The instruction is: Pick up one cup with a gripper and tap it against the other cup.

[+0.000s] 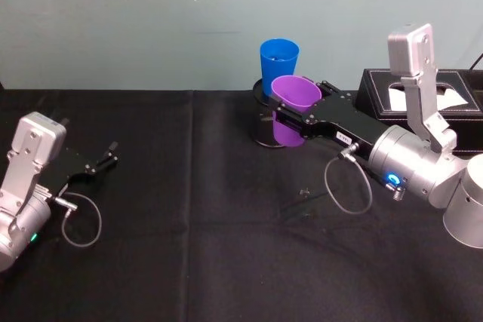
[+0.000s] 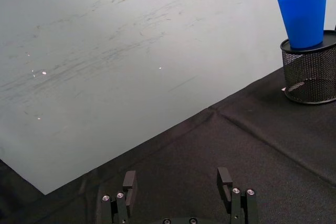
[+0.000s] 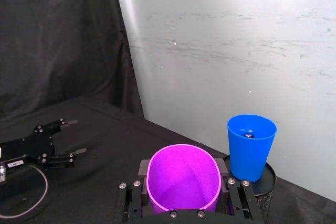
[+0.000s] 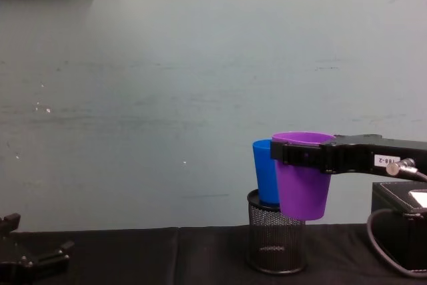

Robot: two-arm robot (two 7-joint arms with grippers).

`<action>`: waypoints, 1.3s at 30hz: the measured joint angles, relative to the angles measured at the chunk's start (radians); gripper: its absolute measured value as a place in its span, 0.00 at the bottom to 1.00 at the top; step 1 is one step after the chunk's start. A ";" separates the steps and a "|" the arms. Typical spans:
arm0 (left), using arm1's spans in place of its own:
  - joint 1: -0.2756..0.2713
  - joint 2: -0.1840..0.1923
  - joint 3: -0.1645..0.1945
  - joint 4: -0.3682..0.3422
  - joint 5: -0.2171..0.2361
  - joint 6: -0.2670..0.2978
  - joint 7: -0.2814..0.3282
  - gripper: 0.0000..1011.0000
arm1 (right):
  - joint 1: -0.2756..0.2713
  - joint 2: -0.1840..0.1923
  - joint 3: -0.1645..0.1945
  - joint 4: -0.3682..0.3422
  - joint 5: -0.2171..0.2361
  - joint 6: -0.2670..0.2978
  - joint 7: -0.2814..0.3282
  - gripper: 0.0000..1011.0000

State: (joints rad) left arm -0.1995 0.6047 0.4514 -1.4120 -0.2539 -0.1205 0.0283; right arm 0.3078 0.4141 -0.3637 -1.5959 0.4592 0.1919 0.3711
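The purple cup (image 1: 296, 93) and blue cup (image 1: 278, 60) are plain, the mesh pen holder (image 4: 275, 241) and the table (image 1: 189, 246) cloth black, the wall (image 1: 113, 20) pale grey-green with faint scuffs, and the right gripper (image 1: 300, 102) black with a white label (image 1: 344, 139) on a grey arm (image 1: 411, 160) ringed blue.

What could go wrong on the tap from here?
1. The blue cup stands high on the mesh pen holder; a tap might tip it or shove the holder.
2. The right end effector squeezes the purple cup until its rim looks oval; it could slip on contact.
3. In the chest view the purple cup's base hangs below the holder's rim, so it may strike mesh first.
The left end effector lies open, parked at left.
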 joint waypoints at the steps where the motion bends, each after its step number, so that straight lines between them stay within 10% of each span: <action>1: 0.000 0.000 0.000 0.000 0.000 0.000 0.000 0.99 | 0.000 0.000 0.000 0.000 0.000 0.000 0.000 0.72; 39: 0.000 0.000 0.000 0.000 0.000 0.000 0.000 0.99 | 0.000 0.000 0.000 0.000 0.000 0.000 0.000 0.72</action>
State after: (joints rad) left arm -0.1995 0.6047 0.4514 -1.4120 -0.2539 -0.1205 0.0283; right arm 0.3079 0.4141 -0.3638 -1.5958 0.4592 0.1918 0.3711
